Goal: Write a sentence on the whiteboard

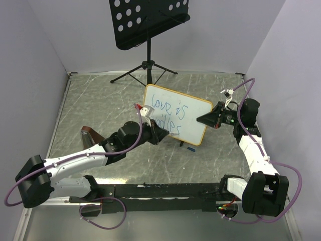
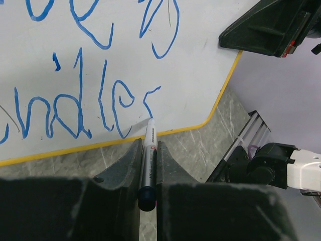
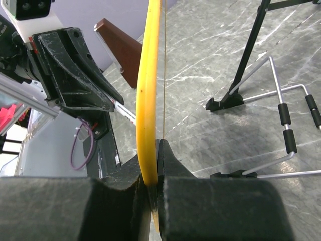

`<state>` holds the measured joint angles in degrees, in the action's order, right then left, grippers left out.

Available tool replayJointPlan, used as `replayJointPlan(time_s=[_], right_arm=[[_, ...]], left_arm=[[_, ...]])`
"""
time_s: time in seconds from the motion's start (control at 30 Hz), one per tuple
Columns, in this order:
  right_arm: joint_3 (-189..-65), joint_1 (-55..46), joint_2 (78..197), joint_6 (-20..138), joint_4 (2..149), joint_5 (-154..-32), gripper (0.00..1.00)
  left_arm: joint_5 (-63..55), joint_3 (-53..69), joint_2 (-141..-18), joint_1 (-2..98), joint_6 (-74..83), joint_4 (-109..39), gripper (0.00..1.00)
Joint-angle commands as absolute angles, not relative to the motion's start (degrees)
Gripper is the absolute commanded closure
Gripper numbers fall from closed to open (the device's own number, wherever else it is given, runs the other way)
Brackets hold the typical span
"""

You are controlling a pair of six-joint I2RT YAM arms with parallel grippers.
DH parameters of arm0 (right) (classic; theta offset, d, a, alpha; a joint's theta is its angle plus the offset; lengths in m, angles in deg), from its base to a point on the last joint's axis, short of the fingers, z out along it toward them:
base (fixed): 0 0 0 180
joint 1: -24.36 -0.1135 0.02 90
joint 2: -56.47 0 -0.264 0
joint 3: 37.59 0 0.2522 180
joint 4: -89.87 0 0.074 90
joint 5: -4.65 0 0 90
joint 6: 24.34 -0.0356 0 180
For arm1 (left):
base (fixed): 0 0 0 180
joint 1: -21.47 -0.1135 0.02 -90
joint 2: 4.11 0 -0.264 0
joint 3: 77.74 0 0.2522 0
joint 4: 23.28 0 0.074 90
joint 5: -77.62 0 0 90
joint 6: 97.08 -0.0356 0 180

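**Whiteboard [image 1: 178, 115] between my two arms, near the middle of the table [image 1: 95, 105].**
Top view: the board sits tilted, with the sentence [image 1: 165, 114] in blue on it and a music stand [image 1: 148, 20] behind. Left wrist: my left gripper [image 2: 148, 145] pinches a marker [image 2: 148, 155], whose tip is on the board beside the lower line's last stroke. Right wrist: my right gripper [image 3: 149, 175] is clamped on the board's yellow edge.

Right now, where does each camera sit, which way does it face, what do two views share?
Top external: above, behind the bases, looking down at the table; left arm and right arm show.
Left wrist: on the left hand, facing the whiteboard; fingers clamp a marker.
Right wrist: on the right hand, sighting along the whiteboard's edge, which its fingers grip.
Shared: whiteboard, in both wrist views.
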<state>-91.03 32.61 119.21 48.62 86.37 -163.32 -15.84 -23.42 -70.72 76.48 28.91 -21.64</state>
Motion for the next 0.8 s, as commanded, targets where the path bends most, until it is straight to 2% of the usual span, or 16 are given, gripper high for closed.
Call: replayJointPlan(time_s=[0.0, 0.43, 0.77], right_arm=[[-92.4, 32.4, 117.9, 47.4, 89.9, -168.5, 1.00], [-92.3, 32.2, 117.9, 47.4, 89.9, -168.5, 1.00], [-92.3, 32.4, 117.8, 47.5, 89.8, -168.4, 1.00]], left_arm=[[-16.8, -21.3, -71.0, 76.5, 27.6, -22.4, 0.99], [-20.3, -22.2, -68.4, 76.3, 27.7, -26.0, 0.99], [-16.9, -21.9, -64.1, 76.1, 27.5, -24.7, 0.99]])
